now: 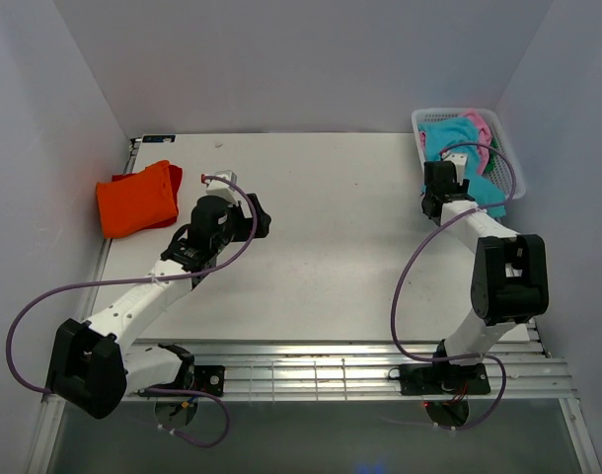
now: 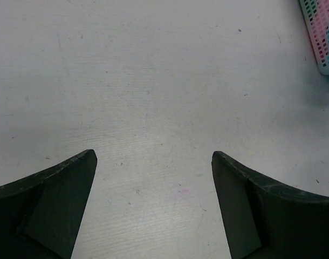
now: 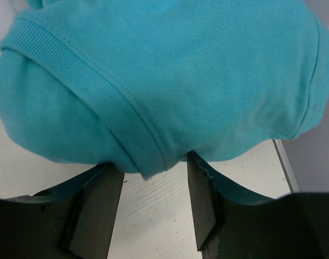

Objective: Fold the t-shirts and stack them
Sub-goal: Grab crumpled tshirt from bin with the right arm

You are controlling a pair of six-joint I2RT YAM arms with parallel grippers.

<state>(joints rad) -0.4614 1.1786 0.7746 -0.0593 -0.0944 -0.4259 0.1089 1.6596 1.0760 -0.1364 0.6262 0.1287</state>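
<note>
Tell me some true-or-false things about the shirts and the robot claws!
1. The orange shirt lies on the left side of the table. True.
2. The left claw is holding a shirt. False: it is open, with only bare table under it.
3. The white basket has a teal shirt in it. True.
4. The right claw is over the orange shirt. False: it is by the basket, right up against the teal shirt.
</note>
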